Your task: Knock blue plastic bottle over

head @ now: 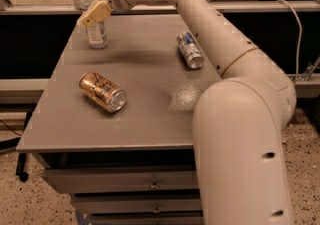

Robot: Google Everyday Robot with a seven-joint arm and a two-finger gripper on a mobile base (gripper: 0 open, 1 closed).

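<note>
Warm, even indoor light falls from above on a grey table (75, 129), with a pale speckled patch of glare near the middle of its right edge. A soft, broad shadow lies across the far part of the top, below the gripper (94, 14), which hangs at the far left corner in front of the blue plastic bottle (98, 38). The gold can (102, 91) glints at its rim and casts a short shadow, and the space under the front edge is dark.

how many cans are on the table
2. The gold can lies front left; the blue-silver can lies back right. The gripper is at the blue plastic bottle, back left.
</note>
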